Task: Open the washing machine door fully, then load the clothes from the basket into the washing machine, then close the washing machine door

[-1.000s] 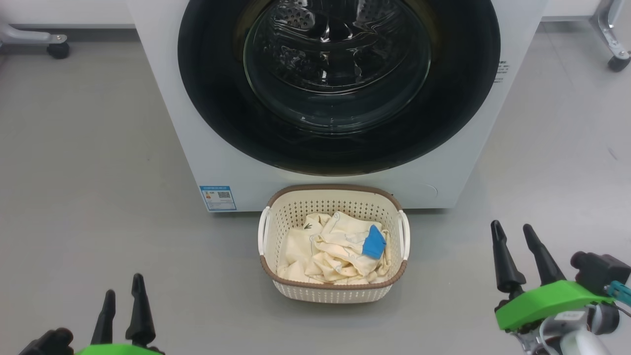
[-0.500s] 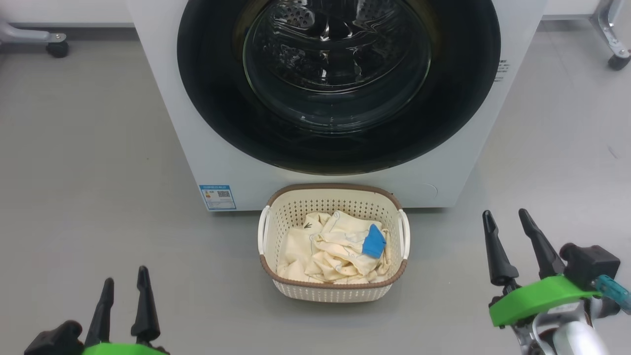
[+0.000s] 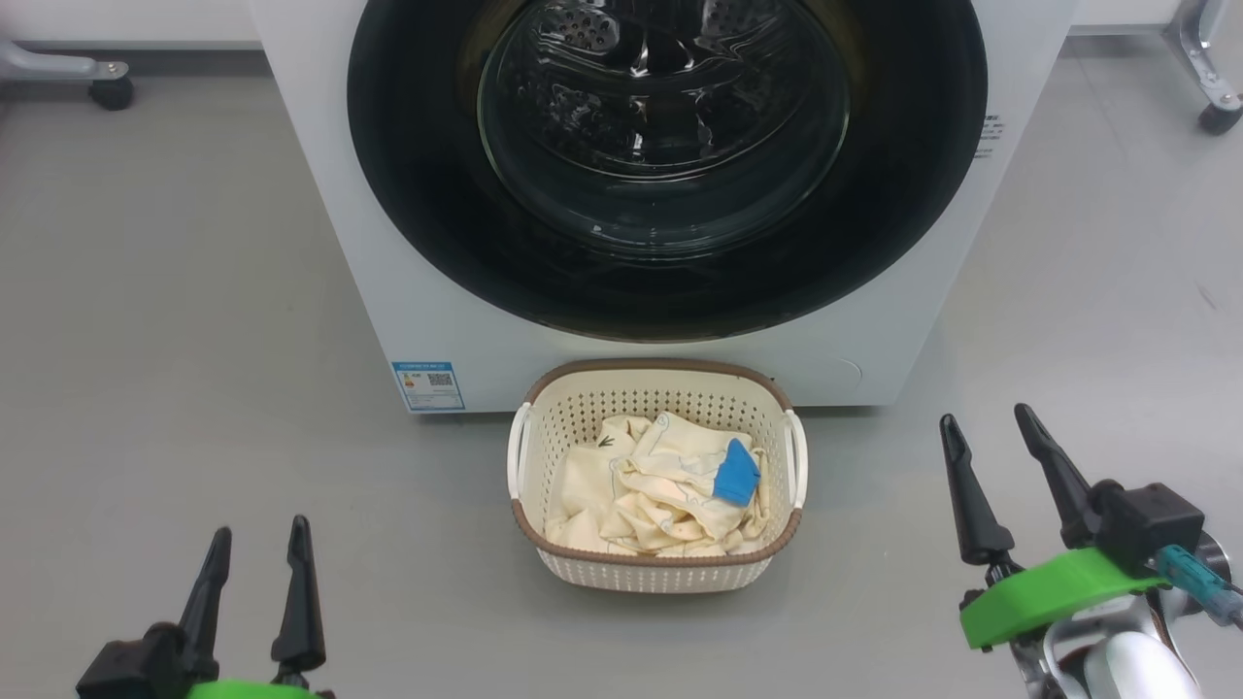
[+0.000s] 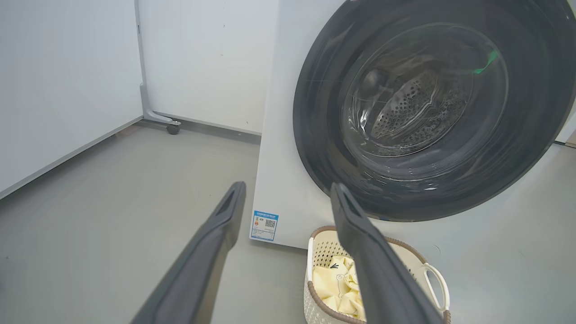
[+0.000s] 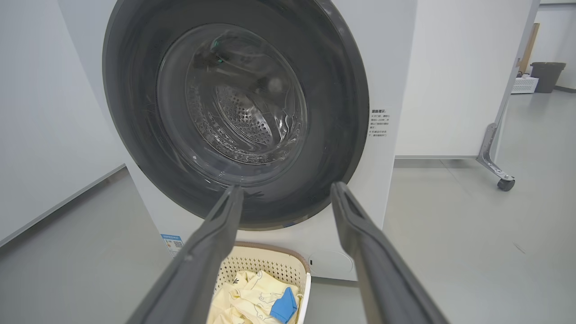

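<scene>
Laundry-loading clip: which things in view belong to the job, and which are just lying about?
Job:
washing machine
washing machine door, shut
basket
clothes, in the basket
left gripper and right gripper, both open and empty

Lying about:
left castor foot
right castor foot
grey bin and white crate, far off to the right

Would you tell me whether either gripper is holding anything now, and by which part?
Nothing is held: the left gripper and the right gripper both stand open and empty.
</scene>
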